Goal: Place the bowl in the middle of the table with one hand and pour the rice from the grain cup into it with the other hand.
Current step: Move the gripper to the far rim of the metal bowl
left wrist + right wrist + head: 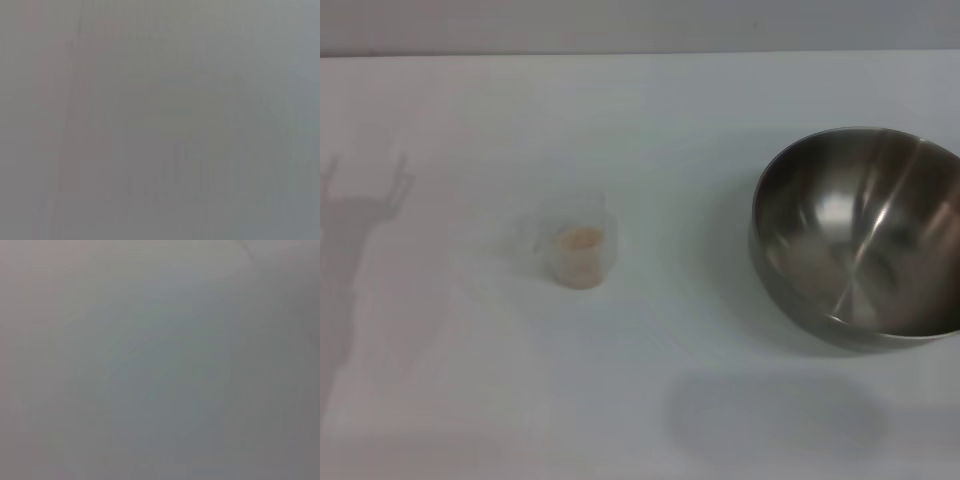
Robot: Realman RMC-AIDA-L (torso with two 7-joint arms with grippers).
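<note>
The steel bowl (860,235) stands empty at the right side of the white table (650,120), partly cut off by the frame's right edge. The clear grain cup (578,245) stands upright left of the middle, with tan rice (582,240) inside it. Neither gripper shows in the head view. Only a gripper-shaped shadow (360,215) lies on the table at the far left. Both wrist views show nothing but a plain grey surface.
The table's far edge (640,53) runs across the top of the head view. A soft dark shadow (775,415) lies on the table in front of the bowl. Bare table lies between the cup and the bowl.
</note>
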